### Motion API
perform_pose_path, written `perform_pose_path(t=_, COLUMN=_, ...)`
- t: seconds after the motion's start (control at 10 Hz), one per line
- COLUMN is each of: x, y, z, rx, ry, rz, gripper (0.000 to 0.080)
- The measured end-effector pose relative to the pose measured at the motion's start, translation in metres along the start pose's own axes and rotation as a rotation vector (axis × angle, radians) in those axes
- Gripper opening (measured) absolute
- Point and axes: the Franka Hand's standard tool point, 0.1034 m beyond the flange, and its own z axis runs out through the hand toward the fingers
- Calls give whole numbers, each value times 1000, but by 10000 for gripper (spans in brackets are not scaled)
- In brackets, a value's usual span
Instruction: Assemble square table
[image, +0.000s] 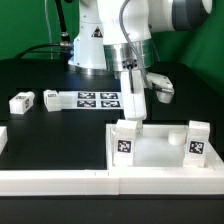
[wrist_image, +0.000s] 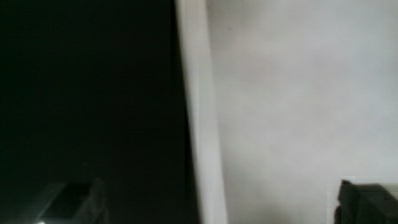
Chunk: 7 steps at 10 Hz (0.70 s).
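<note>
At the table's near edge a long white border rail is seen. Just behind it lies the large white plastic square tabletop. A short white tagged block leg and a second leg are stood at its near edge. Behind the first, the two-finger gripper is held wide and empty. Beyond lie the flat white marker board and two loose legs.
</note>
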Motion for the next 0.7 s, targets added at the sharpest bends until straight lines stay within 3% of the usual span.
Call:
perform_pose_path(t=0.2, x=-2, y=2, z=4, rx=-28, ry=-16, rz=-2, gripper=649)
perform_pose_path(t=0.4, x=-2, y=2, z=5, rx=-28, ry=-15, rz=-2, gripper=649)
perform_pose_path(t=0.6, x=-1, y=3, z=5, rx=-29, ry=-15, rz=-2, gripper=388)
perform_pose_path(t=0.7, x=-1, y=3, z=5, rx=-29, ry=-15, rz=-2, gripper=388)
